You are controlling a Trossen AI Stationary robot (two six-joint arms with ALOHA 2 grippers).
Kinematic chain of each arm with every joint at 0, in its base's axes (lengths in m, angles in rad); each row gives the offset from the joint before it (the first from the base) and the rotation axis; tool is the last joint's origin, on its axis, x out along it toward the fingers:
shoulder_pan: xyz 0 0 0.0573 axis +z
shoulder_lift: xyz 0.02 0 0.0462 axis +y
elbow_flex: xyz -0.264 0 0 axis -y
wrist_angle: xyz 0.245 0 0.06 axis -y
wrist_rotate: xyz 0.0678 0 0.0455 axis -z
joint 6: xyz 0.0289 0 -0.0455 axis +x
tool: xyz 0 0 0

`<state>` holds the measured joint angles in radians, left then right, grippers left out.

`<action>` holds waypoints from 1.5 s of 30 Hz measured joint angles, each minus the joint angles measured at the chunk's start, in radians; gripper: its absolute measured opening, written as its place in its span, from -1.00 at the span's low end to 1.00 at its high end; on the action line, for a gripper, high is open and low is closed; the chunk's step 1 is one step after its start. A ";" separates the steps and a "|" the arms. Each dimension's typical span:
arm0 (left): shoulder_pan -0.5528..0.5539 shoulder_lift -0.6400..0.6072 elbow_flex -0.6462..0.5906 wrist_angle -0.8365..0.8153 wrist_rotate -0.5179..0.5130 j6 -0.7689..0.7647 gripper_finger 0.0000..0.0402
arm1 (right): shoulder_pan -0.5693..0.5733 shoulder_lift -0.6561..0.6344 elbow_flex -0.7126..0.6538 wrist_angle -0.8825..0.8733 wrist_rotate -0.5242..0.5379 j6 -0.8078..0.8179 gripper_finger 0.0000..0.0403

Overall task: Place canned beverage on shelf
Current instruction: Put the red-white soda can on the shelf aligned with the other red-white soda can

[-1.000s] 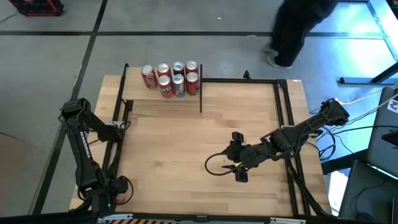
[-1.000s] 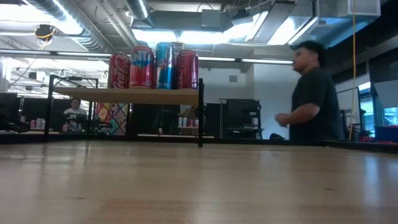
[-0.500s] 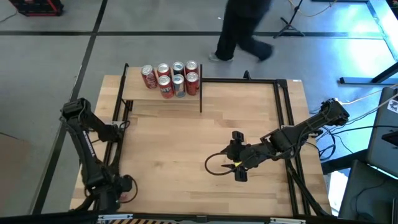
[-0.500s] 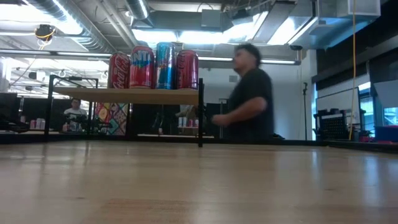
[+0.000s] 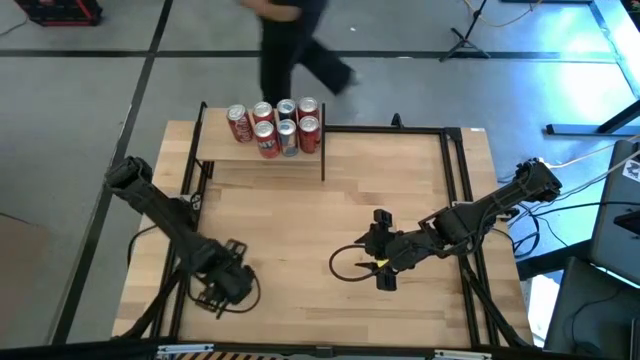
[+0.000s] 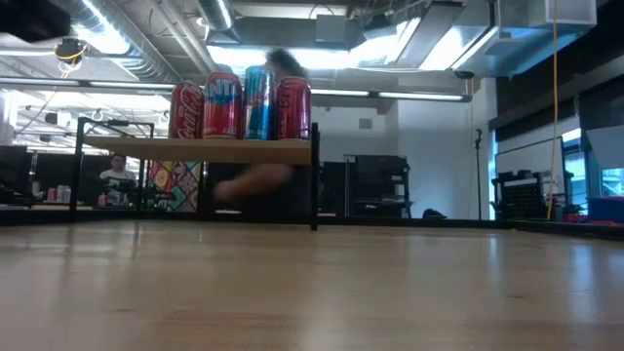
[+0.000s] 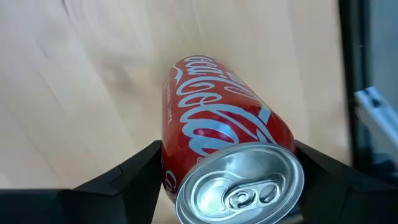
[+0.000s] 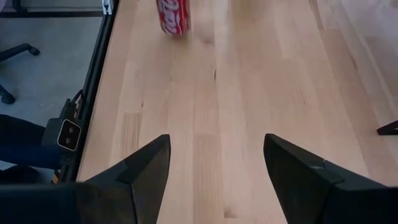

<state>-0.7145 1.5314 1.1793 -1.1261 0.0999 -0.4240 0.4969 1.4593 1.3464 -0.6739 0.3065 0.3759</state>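
Observation:
My left gripper (image 5: pixel 228 285) is over the near-left part of the table, shut on a red Coca-Cola can (image 7: pixel 227 134). The can also shows far off in the right wrist view (image 8: pixel 174 15); in the high view the gripper hides it. The shelf (image 5: pixel 262 160), a small light-wood board on thin black posts, stands at the far left and carries several upright cans (image 5: pixel 275 125). It also shows in the low view (image 6: pixel 195 149). My right gripper (image 5: pixel 375 255) is open and empty over the table's middle right (image 8: pixel 214 146). My left gripper pinches the can between its two fingers, one on each side of the can's wall (image 7: pixel 171 158), near the top end. The fingers come from above, past the lid (image 7: pixel 242 186), and lie along the can. The can's base is clear of the table.
A black metal frame (image 5: pixel 455 180) runs along the table's far and right edges. A person (image 5: pixel 290 45) walks past beyond the far edge, blurred behind the shelf in the low view (image 6: pixel 258 180). Bare wood (image 5: pixel 300 230) lies between the two grippers and the shelf.
My left gripper has swung from the near-left corner inward over the table, away from the near edge, and now holds the can. The person beyond the far edge has walked from right to left.

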 joint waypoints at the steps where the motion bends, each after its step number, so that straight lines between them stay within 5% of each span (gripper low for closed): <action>1: 0.024 0.010 0.000 0.005 -0.002 0.057 0.37 | 0.000 0.000 0.000 0.000 0.000 0.007 0.23; 8: 0.112 0.070 0.007 -0.002 0.035 0.330 0.37 | 0.000 0.000 0.000 0.000 -0.001 0.041 0.23; 18: 0.126 0.076 0.026 -0.016 0.015 0.332 0.62 | 0.000 0.000 0.000 0.000 -0.001 0.047 0.23; 27: 0.102 0.075 0.168 -0.102 -0.034 0.303 0.77 | 0.000 0.000 0.000 -0.001 0.000 0.037 0.23; 35: 0.022 0.011 0.239 -0.100 -0.088 -0.209 0.77 | -0.008 0.016 0.002 0.029 0.090 0.035 0.23; 45: -0.201 -0.063 0.161 -0.039 -0.403 -1.068 0.77 | -0.071 0.107 0.002 0.046 0.014 0.031 0.23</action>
<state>-0.9154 1.4685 1.3407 -1.1655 -0.3029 -1.4923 0.4257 1.5658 1.3479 -0.6277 0.3201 0.4065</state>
